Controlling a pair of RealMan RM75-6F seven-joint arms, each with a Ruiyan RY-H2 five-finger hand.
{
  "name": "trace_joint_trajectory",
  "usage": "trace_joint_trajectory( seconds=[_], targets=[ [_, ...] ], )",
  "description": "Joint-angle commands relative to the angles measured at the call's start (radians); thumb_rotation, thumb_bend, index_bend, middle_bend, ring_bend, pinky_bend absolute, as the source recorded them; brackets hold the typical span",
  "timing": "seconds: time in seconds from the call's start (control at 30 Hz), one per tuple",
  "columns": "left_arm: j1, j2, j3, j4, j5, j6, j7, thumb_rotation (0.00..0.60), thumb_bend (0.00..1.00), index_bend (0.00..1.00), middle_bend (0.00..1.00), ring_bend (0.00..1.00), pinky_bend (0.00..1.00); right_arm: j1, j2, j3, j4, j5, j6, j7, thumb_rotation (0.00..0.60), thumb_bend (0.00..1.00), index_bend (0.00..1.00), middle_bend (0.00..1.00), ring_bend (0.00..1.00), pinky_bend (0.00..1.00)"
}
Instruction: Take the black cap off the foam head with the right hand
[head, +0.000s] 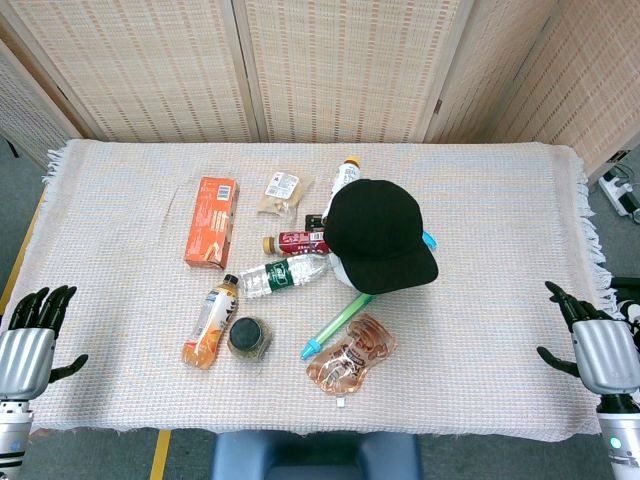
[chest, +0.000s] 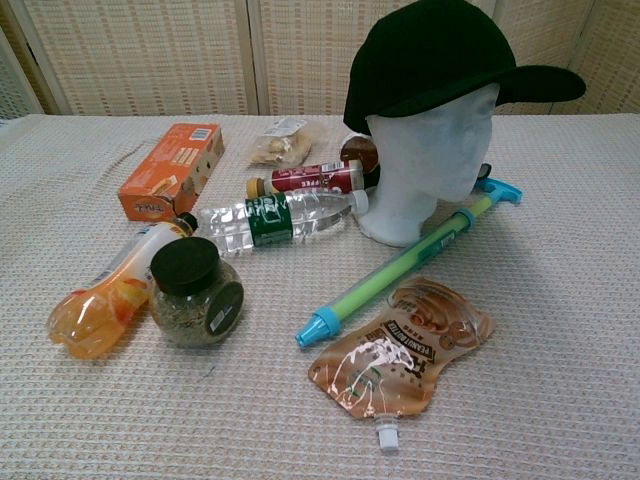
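The black cap (head: 377, 232) sits on the white foam head (chest: 425, 165) near the middle of the table; in the chest view the black cap (chest: 440, 55) has its brim pointing right. My right hand (head: 597, 344) hovers at the table's right front edge, fingers spread, holding nothing, well to the right of the cap. At the left front edge my left hand (head: 32, 338) is likewise open and empty. Neither hand shows in the chest view.
Around the head lie an orange box (head: 211, 221), a clear water bottle (head: 285, 274), an orange drink bottle (head: 210, 322), a dark-lidded jar (head: 249, 338), a green-blue tube (head: 339, 325), a brown pouch (head: 352, 355), a red bottle (head: 298, 241) and a snack bag (head: 283, 192).
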Motion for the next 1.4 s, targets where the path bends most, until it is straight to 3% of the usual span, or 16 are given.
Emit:
trace_joint_trajectory(
  seconds=[0.03, 0.47, 0.67, 0.93, 1.4],
  targets=[
    [0.0, -0.003, -0.001, 0.005, 0.001, 0.002, 0.0, 0.6, 0.08, 0.1, 0.14, 0.09, 0.13, -0.002, -0.001, 0.0, 0.0, -0.001, 0.003, 0.001, 0.6, 0.05, 0.12, 0.29, 0.36, 0.54],
    [0.006, 0.001, 0.004, 0.002, 0.006, 0.013, -0.013, 0.6, 0.08, 0.1, 0.14, 0.09, 0.13, 0.007, -0.007, -0.007, 0.014, -0.024, -0.008, 0.019, 0.6, 0.05, 0.14, 0.32, 0.45, 0.56],
    [0.004, 0.003, 0.004, -0.002, 0.005, 0.009, -0.014, 0.6, 0.08, 0.1, 0.14, 0.09, 0.13, 0.03, -0.022, -0.004, 0.025, -0.051, -0.021, 0.022, 0.6, 0.05, 0.17, 0.35, 0.53, 0.66],
    [0.001, 0.005, 0.003, -0.007, 0.004, 0.004, -0.017, 0.6, 0.08, 0.1, 0.14, 0.09, 0.13, 0.116, -0.029, 0.041, 0.017, -0.137, -0.031, 0.022, 0.6, 0.05, 0.26, 0.39, 0.76, 0.92],
    [0.005, 0.013, 0.007, -0.018, -0.003, 0.0, -0.022, 0.6, 0.08, 0.1, 0.14, 0.09, 0.13, 0.321, -0.083, 0.134, -0.049, -0.158, -0.18, -0.038, 0.6, 0.13, 0.33, 0.39, 0.83, 0.98]
  ],
)
